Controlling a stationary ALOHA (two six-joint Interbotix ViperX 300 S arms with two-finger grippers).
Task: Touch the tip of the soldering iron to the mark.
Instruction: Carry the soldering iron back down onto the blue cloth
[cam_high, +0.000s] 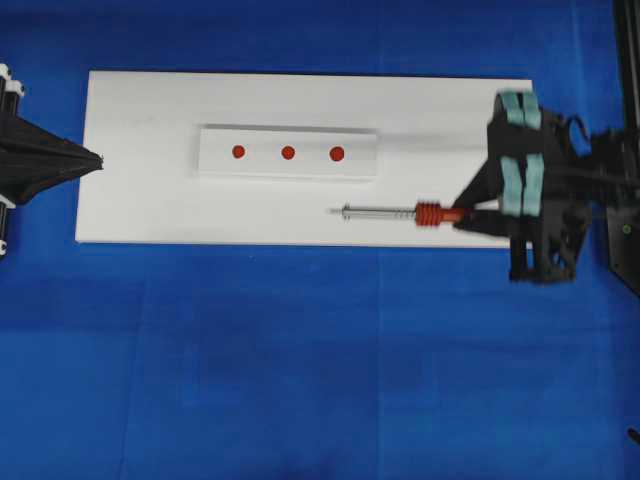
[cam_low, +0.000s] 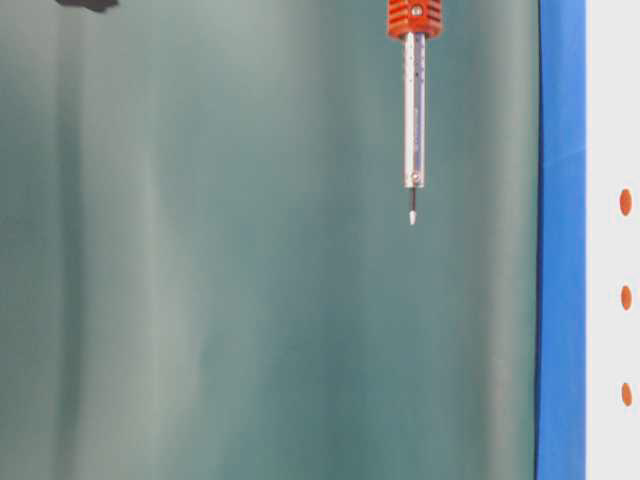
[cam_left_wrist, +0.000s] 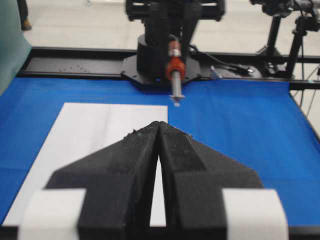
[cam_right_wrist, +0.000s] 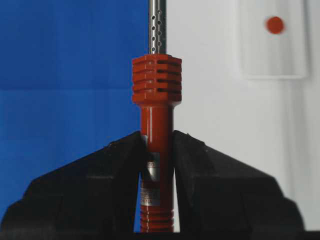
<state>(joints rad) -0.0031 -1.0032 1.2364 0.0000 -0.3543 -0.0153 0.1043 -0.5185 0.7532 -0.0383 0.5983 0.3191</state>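
Note:
The soldering iron (cam_high: 400, 213) has a red-orange ribbed handle and a thin silver shaft, and it points left over the white board (cam_high: 130, 200). My right gripper (cam_high: 465, 215) is shut on its handle (cam_right_wrist: 156, 80). Three red marks sit in a row on a small white block (cam_high: 288, 175). The rightmost mark (cam_high: 337, 154) is nearest the tip (cam_high: 333, 211), which stands apart from it, toward the board's near edge. In the table-level view the tip (cam_low: 412, 218) hangs clear of the marks (cam_low: 625, 202). My left gripper (cam_high: 98, 160) is shut and empty at the board's left edge.
Blue cloth (cam_high: 300, 370) covers the table around the board. In the left wrist view the right arm's black base (cam_left_wrist: 160, 45) and a black rail (cam_left_wrist: 75, 60) stand at the far side. A teal backdrop (cam_low: 250, 300) fills the table-level view.

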